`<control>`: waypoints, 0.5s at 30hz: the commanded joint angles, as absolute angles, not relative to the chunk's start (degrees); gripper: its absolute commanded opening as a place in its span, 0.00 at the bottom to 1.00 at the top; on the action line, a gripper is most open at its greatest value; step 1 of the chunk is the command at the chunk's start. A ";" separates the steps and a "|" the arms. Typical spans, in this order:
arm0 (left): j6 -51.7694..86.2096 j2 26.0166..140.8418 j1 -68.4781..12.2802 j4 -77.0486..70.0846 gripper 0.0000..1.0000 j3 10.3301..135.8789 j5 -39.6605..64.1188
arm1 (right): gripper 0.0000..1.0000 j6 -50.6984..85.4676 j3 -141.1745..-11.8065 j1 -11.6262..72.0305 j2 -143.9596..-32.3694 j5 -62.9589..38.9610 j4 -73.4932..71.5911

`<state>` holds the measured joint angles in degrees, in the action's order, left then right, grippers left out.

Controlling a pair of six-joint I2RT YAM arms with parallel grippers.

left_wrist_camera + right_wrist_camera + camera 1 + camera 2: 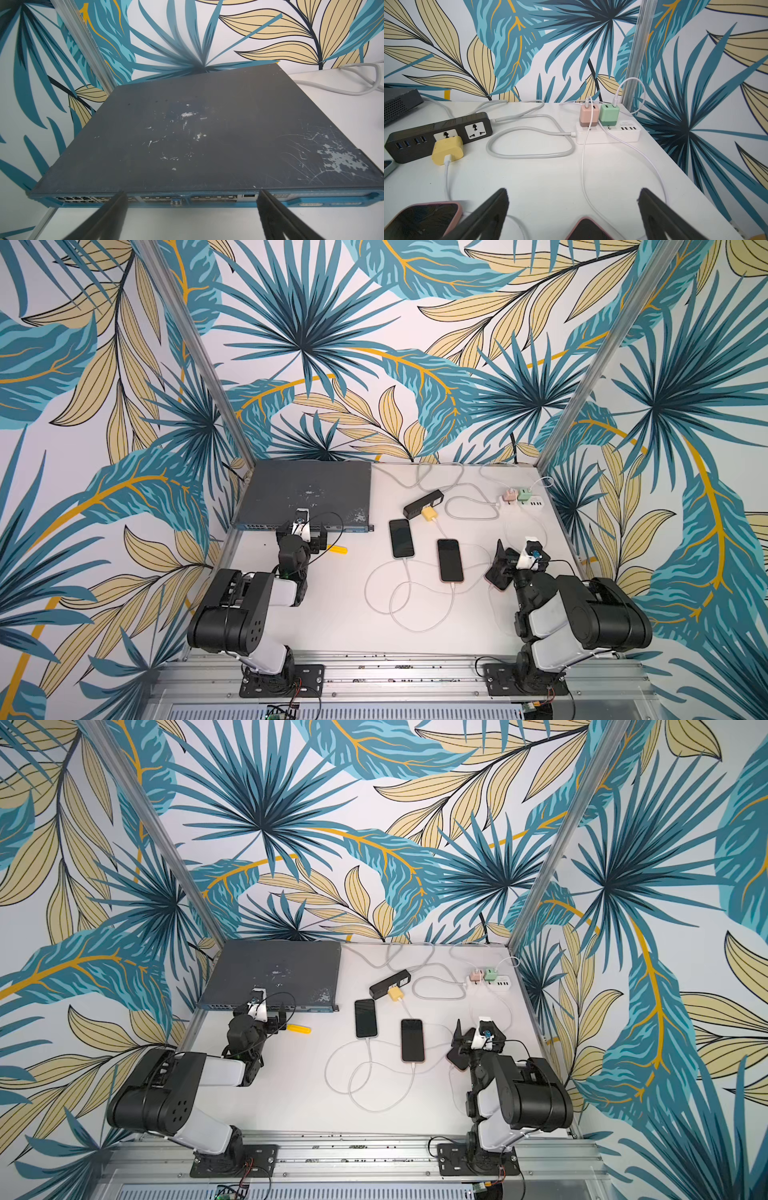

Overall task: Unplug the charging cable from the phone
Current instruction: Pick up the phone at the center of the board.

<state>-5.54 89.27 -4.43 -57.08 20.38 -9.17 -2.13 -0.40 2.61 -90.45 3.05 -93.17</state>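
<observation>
Three dark-screened phones lie on the white table. The far one (401,538) and the middle one (450,560) each have a white charging cable (409,572) plugged into the near end, looping forward. A pink-cased phone (588,229) lies just below my right gripper (573,190), which is open and holds nothing; in both top views this gripper (473,1029) hovers over that phone (498,578). My left gripper (192,193) is open and empty, facing the front of a network switch (187,135), far left of the phones (304,530).
A black power strip (424,504) with a yellow charger (428,513) lies behind the phones. A white power strip (608,135) carries pink (588,115) and green (609,114) chargers at the back right. A yellow tool (337,549) lies by the switch.
</observation>
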 commanded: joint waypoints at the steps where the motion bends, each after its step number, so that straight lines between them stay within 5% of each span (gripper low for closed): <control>1: -5.10 89.56 -4.13 -56.43 1.00 20.92 -8.44 | 1.00 -1.32 0.80 2.64 -91.05 3.97 -107.40; 15: -5.01 89.55 -4.13 -56.29 1.00 20.92 -8.37 | 1.00 0.30 0.85 2.64 -91.05 9.37 -107.40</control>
<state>-5.54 89.27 -4.40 -57.04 20.38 -8.95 -0.64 -0.40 2.61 -90.45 7.97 -93.17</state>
